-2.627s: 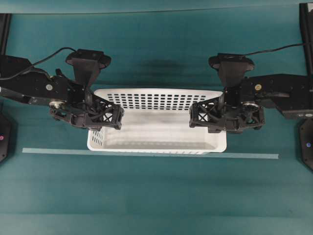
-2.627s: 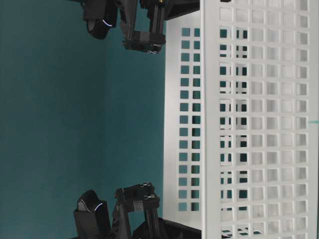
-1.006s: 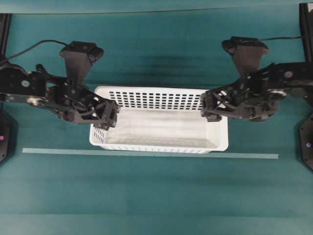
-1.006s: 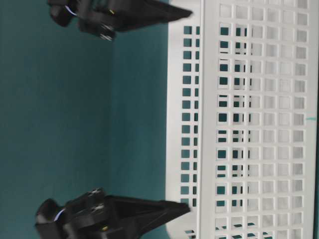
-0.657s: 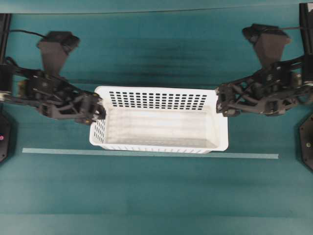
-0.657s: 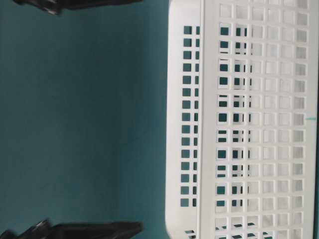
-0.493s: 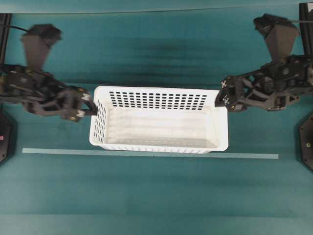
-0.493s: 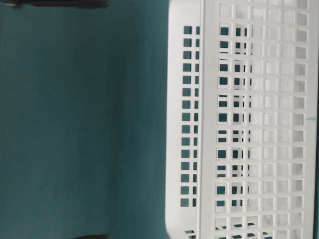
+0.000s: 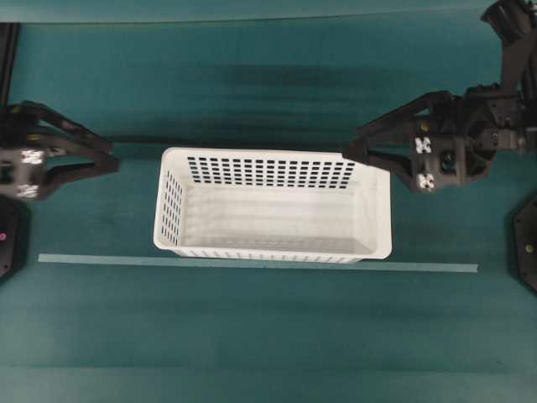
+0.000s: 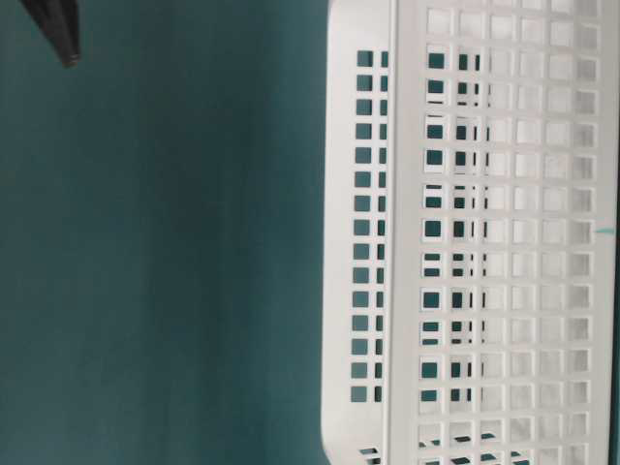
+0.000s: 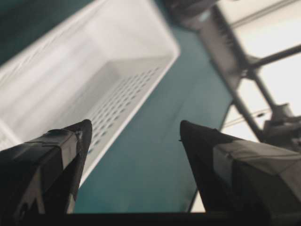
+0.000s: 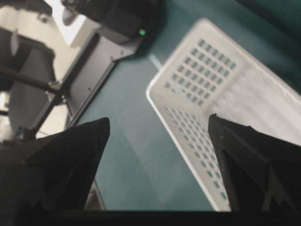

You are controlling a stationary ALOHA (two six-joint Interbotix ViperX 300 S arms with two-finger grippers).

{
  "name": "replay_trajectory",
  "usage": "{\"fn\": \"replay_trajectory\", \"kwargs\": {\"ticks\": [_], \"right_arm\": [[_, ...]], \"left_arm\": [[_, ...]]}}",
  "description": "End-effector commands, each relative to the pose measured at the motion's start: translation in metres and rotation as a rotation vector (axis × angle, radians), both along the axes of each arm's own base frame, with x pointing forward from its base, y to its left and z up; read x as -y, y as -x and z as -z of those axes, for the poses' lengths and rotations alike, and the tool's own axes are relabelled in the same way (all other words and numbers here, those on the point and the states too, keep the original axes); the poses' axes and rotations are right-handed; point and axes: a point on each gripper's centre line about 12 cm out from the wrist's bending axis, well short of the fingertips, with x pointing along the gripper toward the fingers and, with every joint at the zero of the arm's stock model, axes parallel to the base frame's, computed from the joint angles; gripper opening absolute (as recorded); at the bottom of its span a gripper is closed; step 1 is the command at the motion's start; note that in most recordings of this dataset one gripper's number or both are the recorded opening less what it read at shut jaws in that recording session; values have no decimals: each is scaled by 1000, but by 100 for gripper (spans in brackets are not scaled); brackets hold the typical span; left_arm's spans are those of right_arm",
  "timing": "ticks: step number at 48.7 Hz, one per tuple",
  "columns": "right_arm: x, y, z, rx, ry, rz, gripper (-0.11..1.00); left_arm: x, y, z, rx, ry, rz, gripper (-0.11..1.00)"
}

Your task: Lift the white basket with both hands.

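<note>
The white basket (image 9: 273,206) rests flat on the teal table, nothing inside it. My left gripper (image 9: 109,164) hangs open, a gap away from the basket's left end wall. In the left wrist view that gripper (image 11: 134,129) has only table between its fingers, the basket (image 11: 94,61) lying up-left. My right gripper (image 9: 351,155) is open, its tips over the basket's back right corner. The right wrist view shows this gripper (image 12: 160,122) empty, with the basket (image 12: 235,94) behind the right finger. At table level the basket (image 10: 484,232) fills the right side.
A pale tape line (image 9: 252,264) runs along the table just in front of the basket. Black arm bases (image 9: 527,252) sit at the left and right edges. One black fingertip (image 10: 58,29) shows in the table-level view's top-left corner.
Both grippers have pulled out of the basket's ends and swung outward, the left one farther. The basket has stayed put on the table.
</note>
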Motion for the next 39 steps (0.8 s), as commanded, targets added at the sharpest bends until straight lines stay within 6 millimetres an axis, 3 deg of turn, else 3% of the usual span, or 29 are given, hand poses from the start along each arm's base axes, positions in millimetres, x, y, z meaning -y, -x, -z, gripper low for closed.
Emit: {"fn": "replay_trajectory", "kwargs": {"ticks": [1,14,23,39], "right_arm": [[-5,0,-5,30,79,-42,90],[-13,13,-19,116,340,-140,90],[-22,29,-33,201,526,-197,90],[-34,63,-48,298,619,-238,90]], "left_arm": [[2,7,-13,56,-67,23,83],[4,31,-34,133,-306,82,83],[7,40,-34,145,-421,117,83],[22,45,-40,207,-597,227,83]]}}
